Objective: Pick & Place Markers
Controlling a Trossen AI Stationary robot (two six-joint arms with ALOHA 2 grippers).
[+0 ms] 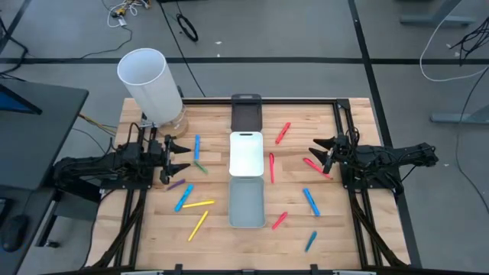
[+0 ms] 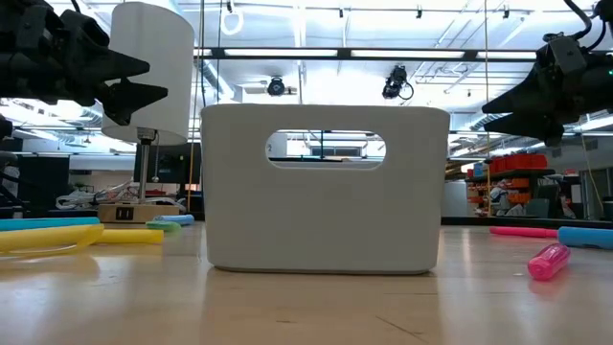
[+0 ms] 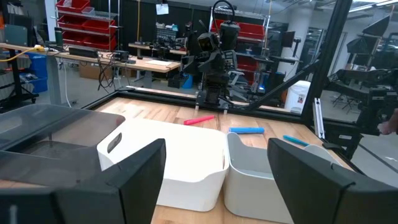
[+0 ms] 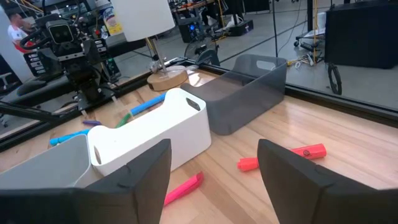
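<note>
— Markers (image 1: 309, 201) lie scattered on the tabletop (image 1: 336, 229), both sides of the three trays (image 1: 247, 153); none binned?

— None visible. Left tool (image 1: 180, 155) and right tool (image 1: 318, 150) hover open, holding nothing (red ones lie nearest the right). Risk: slender sticks may roll from a closing grip, or neighbours get nudged.

Two matte-black jointed arms, exposed cabling, left tool (image 1: 183, 156) w/ wedge-shaped black fingers
</note>
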